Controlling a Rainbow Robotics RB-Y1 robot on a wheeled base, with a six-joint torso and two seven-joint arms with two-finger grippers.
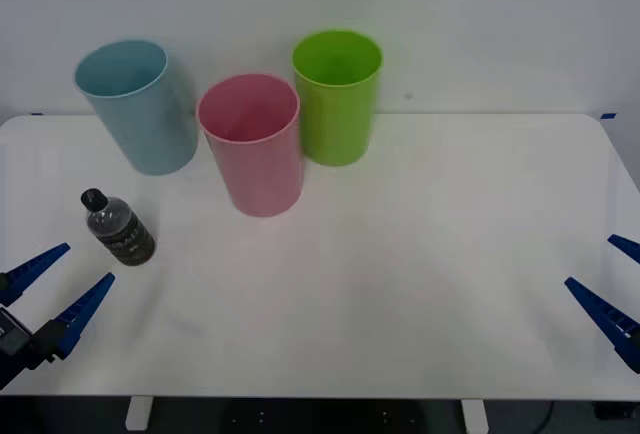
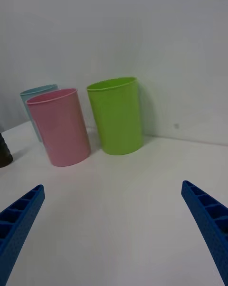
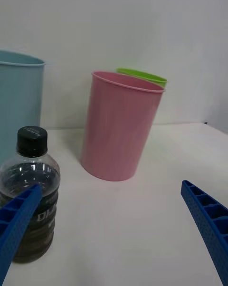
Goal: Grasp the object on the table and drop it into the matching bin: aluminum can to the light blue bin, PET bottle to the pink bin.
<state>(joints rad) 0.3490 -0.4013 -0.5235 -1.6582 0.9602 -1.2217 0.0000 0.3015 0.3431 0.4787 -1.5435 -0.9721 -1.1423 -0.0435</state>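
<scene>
From the front, the bottle (image 1: 118, 227) stands upright on the counter (image 1: 400, 284) at about nine o'clock, its long axis vertical and cap up, just ahead of my left gripper (image 1: 50, 284), which hangs open near eight o'clock with nothing between its fingers. The pink bin (image 1: 253, 144) stands past the bottle toward eleven o'clock, between the blue bin (image 1: 140, 106) and the green bin (image 1: 336, 96). My right gripper (image 1: 615, 294) waits open at four o'clock, well apart from the bottle, so I judge the left arm the nearer one for this grasp. In the right wrist view, that gripper (image 2: 114, 219) spreads wide over bare counter, the three bins ahead of it. In the left wrist view, the bottle (image 3: 31, 195) stands close in front of my open gripper (image 3: 111, 224), offset toward one finger rather than centred, with the pink bin (image 3: 118, 127) beyond it; I would need to shift sideways to centre the bottle before closing.
</scene>
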